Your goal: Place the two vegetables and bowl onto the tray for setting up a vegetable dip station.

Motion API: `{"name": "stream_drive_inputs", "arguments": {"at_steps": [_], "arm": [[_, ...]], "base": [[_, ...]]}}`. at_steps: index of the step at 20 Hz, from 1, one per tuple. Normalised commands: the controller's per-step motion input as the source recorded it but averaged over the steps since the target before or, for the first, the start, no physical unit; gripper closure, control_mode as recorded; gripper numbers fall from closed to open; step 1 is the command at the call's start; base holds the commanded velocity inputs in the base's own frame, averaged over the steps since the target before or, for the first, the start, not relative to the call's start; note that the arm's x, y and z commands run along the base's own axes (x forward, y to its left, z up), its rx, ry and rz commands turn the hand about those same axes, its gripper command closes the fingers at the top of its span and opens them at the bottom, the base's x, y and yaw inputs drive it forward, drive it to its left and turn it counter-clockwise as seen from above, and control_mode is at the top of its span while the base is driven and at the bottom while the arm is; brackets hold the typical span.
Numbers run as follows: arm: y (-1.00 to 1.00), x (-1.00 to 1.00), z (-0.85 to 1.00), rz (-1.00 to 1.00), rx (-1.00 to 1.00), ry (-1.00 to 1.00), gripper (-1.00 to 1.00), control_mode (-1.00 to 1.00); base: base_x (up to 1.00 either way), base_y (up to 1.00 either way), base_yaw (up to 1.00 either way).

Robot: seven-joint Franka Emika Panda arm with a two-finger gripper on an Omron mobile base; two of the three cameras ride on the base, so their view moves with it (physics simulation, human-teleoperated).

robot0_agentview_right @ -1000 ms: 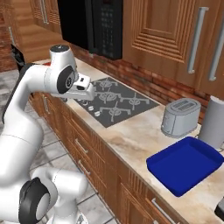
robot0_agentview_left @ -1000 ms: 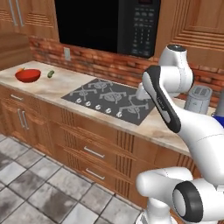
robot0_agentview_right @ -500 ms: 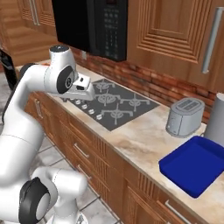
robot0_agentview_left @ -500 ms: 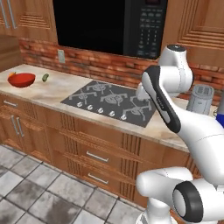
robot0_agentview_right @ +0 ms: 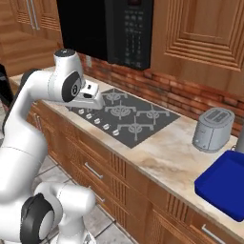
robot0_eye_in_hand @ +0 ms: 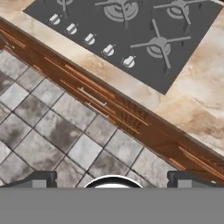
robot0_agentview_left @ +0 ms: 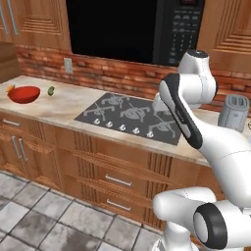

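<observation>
The red bowl (robot0_agentview_left: 24, 94) sits at the far left of the counter. A small dark green vegetable (robot0_agentview_left: 51, 90) lies just to its right, and an orange carrot (robot0_agentview_left: 10, 88) peeks out at its left rim. The blue tray (robot0_agentview_right: 224, 183) lies at the counter's right end, past the toaster. My gripper (robot0_eye_in_hand: 113, 179) hangs over the floor in front of the counter by the stovetop, far from both. It is open, with nothing between its fingertips (robot0_eye_in_hand: 41, 178). From the right base view the gripper (robot0_agentview_right: 97, 102) appears over the stovetop's near left corner.
A grey stovetop (robot0_agentview_left: 130, 115) with a row of knobs fills the counter's middle. A silver toaster (robot0_agentview_right: 213, 129) stands between it and the tray. A black microwave (robot0_agentview_left: 132, 27) hangs above. Drawers (robot0_agentview_left: 117, 181) front the counter, over a tiled floor (robot0_eye_in_hand: 52, 131).
Both base views have shifted as a whole, so the base has moved along the counter. The arm keeps its pose and the gripper stays open.
</observation>
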Motion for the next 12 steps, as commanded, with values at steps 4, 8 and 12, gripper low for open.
{"name": "stream_drive_inputs", "arguments": {"at_steps": [4,8,12], "arm": [[0.0,0.0,0.0,0.0,0.0,0.0,-1.0,1.0],[0.0,0.0,0.0,0.0,0.0,0.0,-1.0,1.0],[0.0,0.0,0.0,0.0,0.0,0.0,-1.0,1.0]], "base": [[0.07,0.56,-0.2],[0.08,0.58,-0.21],[0.02,0.58,-0.21]]}}
